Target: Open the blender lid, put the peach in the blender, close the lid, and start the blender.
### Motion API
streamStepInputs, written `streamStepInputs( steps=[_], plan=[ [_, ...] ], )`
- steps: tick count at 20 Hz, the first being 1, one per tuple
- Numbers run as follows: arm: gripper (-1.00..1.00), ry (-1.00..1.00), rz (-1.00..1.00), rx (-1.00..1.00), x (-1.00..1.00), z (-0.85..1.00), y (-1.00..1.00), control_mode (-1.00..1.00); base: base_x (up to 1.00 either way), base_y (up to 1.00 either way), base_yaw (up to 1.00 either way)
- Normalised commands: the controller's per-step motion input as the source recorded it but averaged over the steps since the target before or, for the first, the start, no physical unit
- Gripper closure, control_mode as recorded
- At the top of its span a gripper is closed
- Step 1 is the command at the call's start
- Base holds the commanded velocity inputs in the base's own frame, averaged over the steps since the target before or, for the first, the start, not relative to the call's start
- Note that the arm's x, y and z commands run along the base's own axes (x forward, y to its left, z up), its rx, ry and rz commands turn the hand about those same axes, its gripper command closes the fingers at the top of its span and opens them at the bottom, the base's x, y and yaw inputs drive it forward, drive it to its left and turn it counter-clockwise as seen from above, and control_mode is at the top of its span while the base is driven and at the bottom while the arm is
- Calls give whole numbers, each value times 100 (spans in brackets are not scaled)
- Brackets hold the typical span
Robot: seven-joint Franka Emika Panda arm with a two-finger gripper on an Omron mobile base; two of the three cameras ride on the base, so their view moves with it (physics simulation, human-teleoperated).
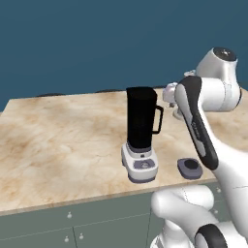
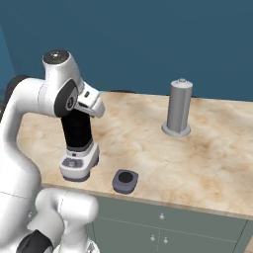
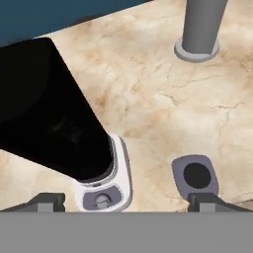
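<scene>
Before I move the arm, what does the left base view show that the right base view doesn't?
Left base view: the blender jar clear of the arm, with its side handle and its top with no cap on it.
Right base view: the grey cylinder whole, upright on its round foot. The arm covers the jar's top there.
Both: the blender's base and button panel, and the lid lying flat on the counter, to the right of that base and apart from it.
</scene>
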Motion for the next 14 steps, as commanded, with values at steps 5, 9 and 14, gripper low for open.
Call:
streamStepInputs(
  steps=[5,9,14],
  plan=[
    [-100,1,0,0,-34,-79,-100,-100,0,0,0],
    [-100,11,0,0,-14,-84,-99,-100,0,0,0],
    [-100,23,-1,1,5,-64,-39,-100,0,0,0]
  ],
)
